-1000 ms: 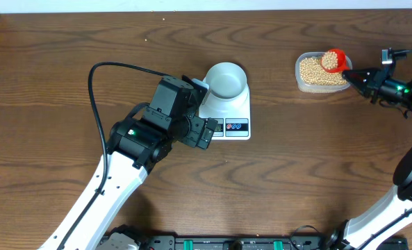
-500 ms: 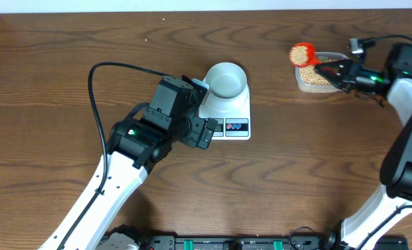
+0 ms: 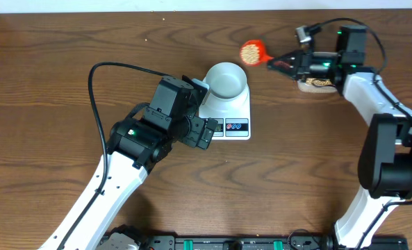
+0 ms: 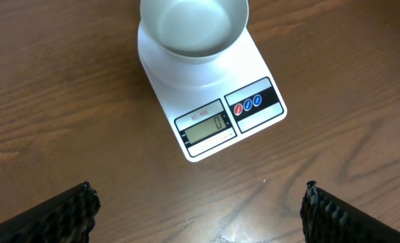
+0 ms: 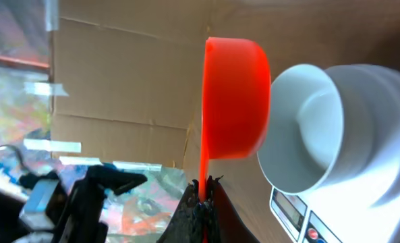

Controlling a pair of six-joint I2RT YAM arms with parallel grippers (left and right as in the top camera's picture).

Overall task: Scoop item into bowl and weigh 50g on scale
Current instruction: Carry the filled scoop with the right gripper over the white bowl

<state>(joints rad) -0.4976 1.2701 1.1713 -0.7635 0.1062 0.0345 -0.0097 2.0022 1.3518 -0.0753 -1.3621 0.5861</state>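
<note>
The small round tan-yellow beans [image 3: 250, 51] fill a red plastic scoop [image 5: 233, 98] to its rim. The scoop is held level in the air, just beside the small round white bowl [image 3: 226, 78]. The right pincer [image 3: 282, 62] is clamped on the scoop's thin handle. The bowl, pale bluish inside, sits on the flat white rectangular kitchen scale [image 4: 213, 101], whose grey display reads zero. The left pincer [image 4: 200, 219] hovers near the scale's front edge, its fingers wide apart. More beans lie in a clear plastic tub [image 3: 315, 84] on the brown wooden bench [image 3: 53, 55].
</note>
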